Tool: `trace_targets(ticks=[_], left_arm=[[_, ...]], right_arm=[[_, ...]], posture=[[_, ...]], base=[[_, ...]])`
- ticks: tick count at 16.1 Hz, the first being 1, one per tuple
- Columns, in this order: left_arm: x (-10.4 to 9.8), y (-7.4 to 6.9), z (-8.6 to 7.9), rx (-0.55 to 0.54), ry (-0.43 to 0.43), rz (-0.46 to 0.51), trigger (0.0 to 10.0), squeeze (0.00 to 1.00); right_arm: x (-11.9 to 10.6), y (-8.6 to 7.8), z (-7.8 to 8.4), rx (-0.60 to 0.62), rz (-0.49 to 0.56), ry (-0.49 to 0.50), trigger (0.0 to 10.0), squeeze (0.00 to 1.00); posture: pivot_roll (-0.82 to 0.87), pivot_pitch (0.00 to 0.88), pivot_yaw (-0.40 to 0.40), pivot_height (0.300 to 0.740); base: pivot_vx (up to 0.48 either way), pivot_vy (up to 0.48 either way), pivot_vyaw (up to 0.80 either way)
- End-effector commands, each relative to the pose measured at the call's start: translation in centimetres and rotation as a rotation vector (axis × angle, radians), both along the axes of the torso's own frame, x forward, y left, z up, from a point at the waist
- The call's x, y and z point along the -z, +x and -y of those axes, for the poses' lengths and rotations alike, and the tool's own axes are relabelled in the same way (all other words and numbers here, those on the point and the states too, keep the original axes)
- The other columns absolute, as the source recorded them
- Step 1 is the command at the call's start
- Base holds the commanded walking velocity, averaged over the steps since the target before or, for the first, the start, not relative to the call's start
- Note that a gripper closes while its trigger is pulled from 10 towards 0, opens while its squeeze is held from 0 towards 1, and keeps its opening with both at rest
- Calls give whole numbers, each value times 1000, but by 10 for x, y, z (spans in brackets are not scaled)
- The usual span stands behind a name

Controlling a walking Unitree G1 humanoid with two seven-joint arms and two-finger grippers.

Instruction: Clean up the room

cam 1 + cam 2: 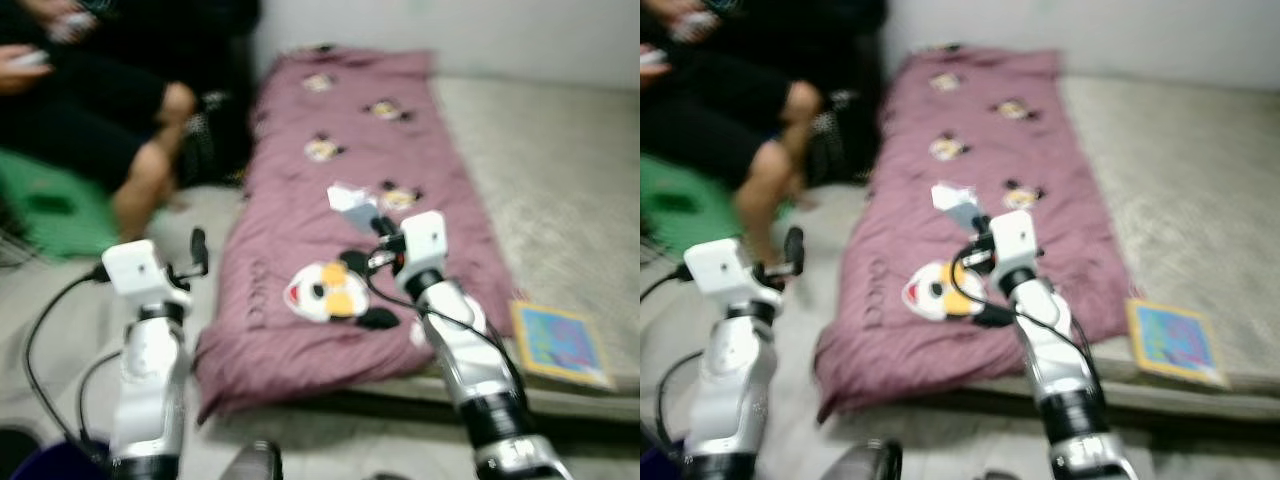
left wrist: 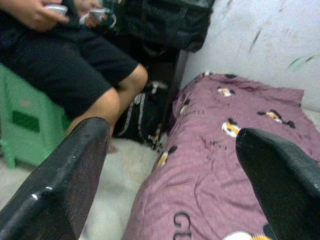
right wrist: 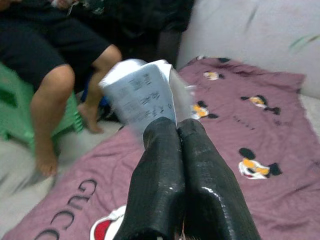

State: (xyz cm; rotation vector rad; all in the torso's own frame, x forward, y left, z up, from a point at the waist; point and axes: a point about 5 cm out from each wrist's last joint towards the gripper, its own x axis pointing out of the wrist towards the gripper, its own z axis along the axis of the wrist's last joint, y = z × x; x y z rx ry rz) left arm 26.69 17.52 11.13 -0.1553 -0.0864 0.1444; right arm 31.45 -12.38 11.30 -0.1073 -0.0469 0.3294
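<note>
Seeing room: mattress (image 1: 560,190) bare beside my blanket (image 1: 330,180).
Right pincer (image 3: 175,131): clamped on paper scrap (image 3: 142,95), above blanket.
Left pincer (image 2: 172,170): wide, near blanket's edge.

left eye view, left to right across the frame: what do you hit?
Green stool → person's leg → left gripper → purple blanket → right gripper pinching a paper → colourful book.
</note>
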Motion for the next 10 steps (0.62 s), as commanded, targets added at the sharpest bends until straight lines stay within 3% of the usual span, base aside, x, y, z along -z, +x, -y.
trace_targets(ticks=[1,7,10], left_arm=[[2,-2,0,-2,17,-9,10000,0],[11,-4,-3,-14,-17,-65,10000,0],[13,-4,-1,1,-26,-70,10000,0]], right_arm=[[-5,0,-3,-10,21,3,10000,0],[0,-1,-4,-16,5,2,10000,0],[1,-2,-3,-12,-1,15,10000,0]], posture=[[-26,52,-25,740],[-21,45,-21,740],[-19,37,-22,740]], base=[[0,0,800],[0,0,800],[0,82,0]])
